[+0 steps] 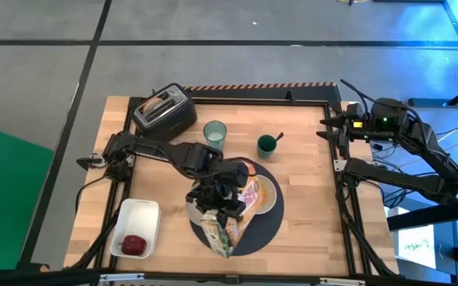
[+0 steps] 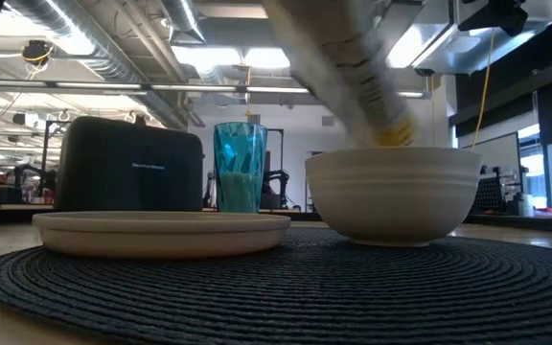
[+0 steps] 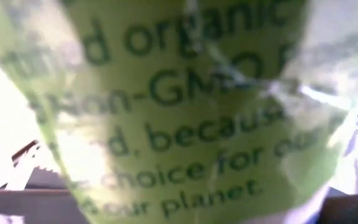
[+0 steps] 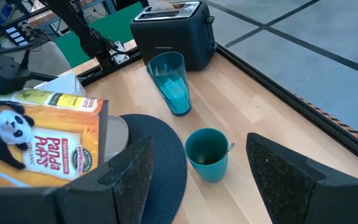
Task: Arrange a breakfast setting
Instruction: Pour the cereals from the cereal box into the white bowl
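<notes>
1. Left gripper [image 1: 223,196] hangs over the round dark-grey mat [image 1: 265,226] near the middle of the tabletop [image 1: 308,151], clamped on a cereal box [image 1: 223,226] that tilts down toward the white bowl.
2. In the left wrist view the green printed side of the box fills almost the whole picture, so nothing else can be read there.
3. The low view shows the white bowl [image 2: 392,192] standing on the mat, with the box slanting down to its rim from above.
4. A pale beige plate [image 2: 161,230] lies on the mat just beside the bowl.
5. The clear bluish glass [image 1: 215,132] stands upright on the bare wood beyond the mat, between the mat and the black toaster [image 1: 164,111].
6. The toaster sits at the far left corner, with something pale in its slots.
7. A small teal cup [image 1: 267,144] stands near the glass, off the mat, with a spoon handle [image 1: 278,137] leaning out of it.
8. A white rectangular tray [image 1: 137,226] lies at the near left of the tabletop, well apart from the mat, holding a small red fruit [image 1: 135,244].
9. The right gripper [image 4: 194,168] waits at the far right edge of the tabletop, its fingers [image 4: 284,171] spread apart and holding nothing.
</notes>
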{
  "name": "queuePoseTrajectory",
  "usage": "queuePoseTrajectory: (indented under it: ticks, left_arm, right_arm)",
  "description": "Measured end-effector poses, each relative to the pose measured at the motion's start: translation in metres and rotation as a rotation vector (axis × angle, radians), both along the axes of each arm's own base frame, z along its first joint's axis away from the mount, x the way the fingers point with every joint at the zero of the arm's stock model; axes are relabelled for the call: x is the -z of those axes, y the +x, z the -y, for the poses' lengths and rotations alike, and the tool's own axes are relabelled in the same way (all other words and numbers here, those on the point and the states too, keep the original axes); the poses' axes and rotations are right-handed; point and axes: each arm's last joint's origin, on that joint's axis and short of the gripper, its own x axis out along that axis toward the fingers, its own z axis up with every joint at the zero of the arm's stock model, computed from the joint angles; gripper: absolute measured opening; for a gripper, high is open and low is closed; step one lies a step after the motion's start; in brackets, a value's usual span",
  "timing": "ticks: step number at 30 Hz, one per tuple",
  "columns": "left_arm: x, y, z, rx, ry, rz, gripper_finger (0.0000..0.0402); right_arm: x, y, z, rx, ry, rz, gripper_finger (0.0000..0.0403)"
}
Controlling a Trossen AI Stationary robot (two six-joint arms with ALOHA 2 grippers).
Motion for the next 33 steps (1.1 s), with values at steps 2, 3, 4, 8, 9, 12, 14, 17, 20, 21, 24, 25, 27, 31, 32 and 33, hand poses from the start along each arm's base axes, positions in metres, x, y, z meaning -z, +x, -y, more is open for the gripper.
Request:
queuePoseTrajectory:
  ticks: [2, 3, 4, 8, 9, 12, 14, 17, 20, 21, 24, 25, 27, 31, 32, 33]
  left_arm:
    - [0.0006, -0.0010, -0.0007, 0.002, 0.005, -0.011, 0.0179]
    - [0.0006, -0.0012, -0.0007, -0.003, 0.000, -0.020, 0.0179]
    - [0.0002, -0.0005, -0.0005, -0.006, -0.004, -0.014, 0.0179]
    - [0.0007, -0.0011, -0.0006, 0.009, 0.010, -0.003, 0.0179]
    - [0.0007, -0.0008, -0.0015, 0.005, 0.009, -0.005, 0.0179]
    - [0.0008, -0.0005, -0.0026, 0.009, 0.018, 0.005, 0.0179]
    - [0.0007, -0.0004, -0.0029, 0.000, 0.013, -0.004, 0.0179]
    - [0.0001, 0.0004, -0.0021, 0.007, 0.015, 0.016, 0.0179]
    - [0.0005, -0.0004, -0.0022, 0.012, 0.015, 0.009, 0.0179]
    - [0.0008, -0.0008, -0.0025, 0.014, 0.018, 0.005, 0.0179]
    - [0.0003, 0.0002, -0.0017, 0.002, 0.014, 0.008, 0.0179]
    - [-0.0005, 0.0014, -0.0005, 0.016, 0.019, 0.040, 0.0179]
    - [-0.0002, 0.0005, -0.0002, 0.015, 0.021, 0.029, 0.0179]
    - [0.0004, -0.0005, -0.0006, 0.022, 0.026, 0.023, 0.0179]
    - [0.0007, -0.0009, -0.0009, 0.021, 0.028, 0.017, 0.0179]
    - [0.0008, -0.0011, -0.0010, 0.019, 0.028, 0.013, 0.0179]
  right_arm:
    - [-0.0001, 0.0002, 0.0001, -0.001, -0.003, 0.000, 0.0248]
    - [-0.0002, 0.0003, 0.0002, -0.001, -0.003, 0.000, 0.0248]
    - [-0.0001, 0.0003, 0.0002, -0.001, -0.003, 0.000, 0.0248]
    - [-0.0001, 0.0002, 0.0005, 0.009, -0.011, -0.003, 0.0248]
    - [-0.0001, 0.0002, 0.0006, 0.009, -0.011, -0.003, 0.0248]
    - [-0.0001, 0.0002, 0.0005, 0.009, -0.011, -0.003, 0.0248]
    - [-0.0001, 0.0001, 0.0005, 0.009, -0.012, -0.003, 0.0248]
    - [0.0000, 0.0002, 0.0005, 0.009, -0.011, -0.004, 0.0248]
    - [0.0000, 0.0002, 0.0005, 0.009, -0.012, -0.003, 0.0248]
    - [0.0000, 0.0001, 0.0005, 0.009, -0.012, -0.003, 0.0248]
    - [0.0000, 0.0002, 0.0006, 0.009, -0.011, -0.004, 0.0248]
    - [0.0000, 0.0001, 0.0005, 0.009, -0.012, -0.004, 0.0248]
    - [0.0000, 0.0002, 0.0006, 0.009, -0.012, -0.004, 0.0248]
    - [0.0000, 0.0001, 0.0005, 0.009, -0.012, -0.004, 0.0248]
    - [0.0000, 0.0001, 0.0005, 0.009, -0.012, -0.004, 0.0248]
    - [0.0000, 0.0002, 0.0005, 0.009, -0.012, -0.004, 0.0248]
